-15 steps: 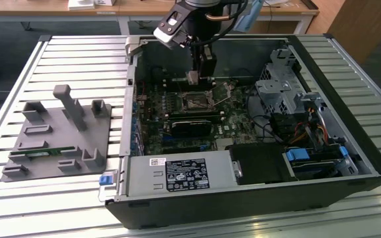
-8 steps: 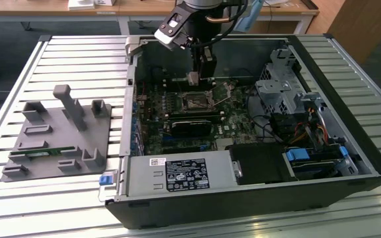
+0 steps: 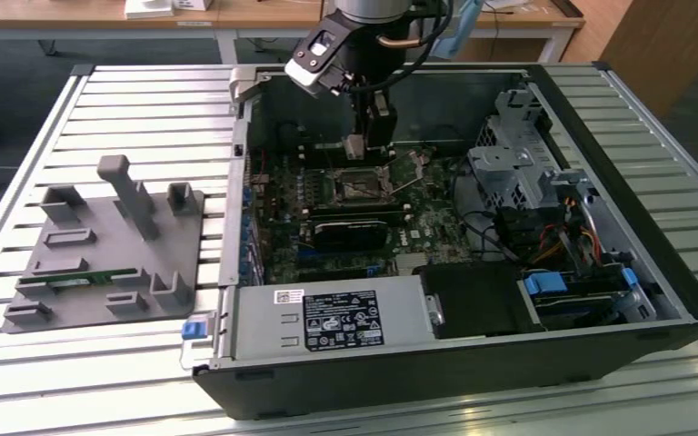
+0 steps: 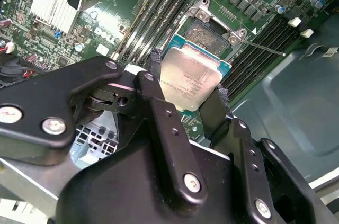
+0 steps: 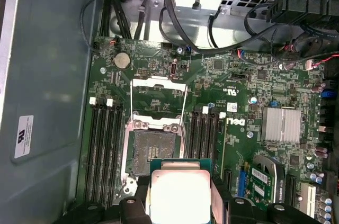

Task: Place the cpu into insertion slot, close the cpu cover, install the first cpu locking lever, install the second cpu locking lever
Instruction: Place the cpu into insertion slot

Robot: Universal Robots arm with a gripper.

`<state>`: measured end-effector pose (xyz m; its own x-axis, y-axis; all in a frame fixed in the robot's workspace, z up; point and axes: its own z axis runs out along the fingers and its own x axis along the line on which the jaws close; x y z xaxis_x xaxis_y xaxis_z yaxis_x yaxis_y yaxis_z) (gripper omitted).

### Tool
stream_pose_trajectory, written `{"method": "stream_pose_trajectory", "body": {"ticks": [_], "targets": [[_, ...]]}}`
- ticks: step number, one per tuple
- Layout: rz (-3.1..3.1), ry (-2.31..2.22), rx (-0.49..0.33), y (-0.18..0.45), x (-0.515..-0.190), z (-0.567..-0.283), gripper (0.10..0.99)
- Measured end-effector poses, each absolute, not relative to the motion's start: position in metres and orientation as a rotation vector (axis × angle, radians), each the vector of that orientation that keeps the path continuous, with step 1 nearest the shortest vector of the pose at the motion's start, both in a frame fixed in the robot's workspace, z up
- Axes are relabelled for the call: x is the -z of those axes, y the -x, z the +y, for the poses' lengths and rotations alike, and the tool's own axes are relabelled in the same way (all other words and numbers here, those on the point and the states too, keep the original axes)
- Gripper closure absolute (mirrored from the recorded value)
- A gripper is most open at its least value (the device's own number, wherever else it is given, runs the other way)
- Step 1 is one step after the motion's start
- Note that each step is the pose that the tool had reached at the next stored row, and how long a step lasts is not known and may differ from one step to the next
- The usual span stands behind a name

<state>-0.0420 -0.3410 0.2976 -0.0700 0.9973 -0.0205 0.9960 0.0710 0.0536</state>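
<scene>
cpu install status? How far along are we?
Done: nothing is seated yet; the insertion slot is bare. In hand: the gripper is shut on the cpu, held above the board close to the slot. Left: seating the cpu, closing the cpu cover, which is folded back open, and both locking levers; one lever juts free.

Exterior view: set high and back, looking obliquely down on the slatted table (image 3: 106, 91) and the whole open computer case (image 3: 446, 354). The arm (image 3: 373, 36) enters at the far edge.

First wrist view: faces almost straight down on the motherboard (image 5: 238, 91), fairly near.

Second wrist view: very close, slanting along the gripper (image 4: 188, 78).

Shared in both wrist views: the cpu (image 4: 193, 73) (image 5: 180, 195) and the insertion slot (image 4: 207, 34) (image 5: 152, 152). The slot (image 3: 355, 186) also shows in the exterior view.
</scene>
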Motion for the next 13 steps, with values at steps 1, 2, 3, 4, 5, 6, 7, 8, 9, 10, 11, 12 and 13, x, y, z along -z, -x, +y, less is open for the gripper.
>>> {"method": "stream_pose_trajectory", "body": {"ticks": [1, 2, 3, 4, 5, 6, 7, 8, 9, 10, 11, 12, 13], "targets": [[2.26, -2.107, -0.039, 0.0419, -0.2968, -0.3409, 0.549], [2.259, -2.108, -0.039, 0.0417, -0.2961, -0.3408, 0.549], [2.258, -2.109, -0.039, 0.0416, -0.2954, -0.3407, 0.549], [2.258, -2.109, -0.039, 0.0414, -0.2946, -0.3407, 0.549], [2.258, -2.109, -0.039, 0.0413, -0.294, -0.3406, 0.549], [2.258, -2.109, -0.039, 0.0412, -0.2934, -0.3406, 0.549], [2.257, -2.11, -0.039, 0.0412, -0.2927, -0.3406, 0.549], [2.257, -2.11, -0.039, 0.0412, -0.292, -0.3406, 0.549], [2.257, -2.11, -0.039, 0.0411, -0.2913, -0.3406, 0.549], [2.257, -2.11, -0.039, 0.041, -0.2907, -0.3406, 0.549], [2.257, -2.11, -0.039, 0.0409, -0.2902, -0.3405, 0.549], [2.257, -2.11, -0.039, 0.0409, -0.2896, -0.3405, 0.549], [2.256, -2.111, -0.039, 0.0408, -0.289, -0.3405, 0.549]]}}
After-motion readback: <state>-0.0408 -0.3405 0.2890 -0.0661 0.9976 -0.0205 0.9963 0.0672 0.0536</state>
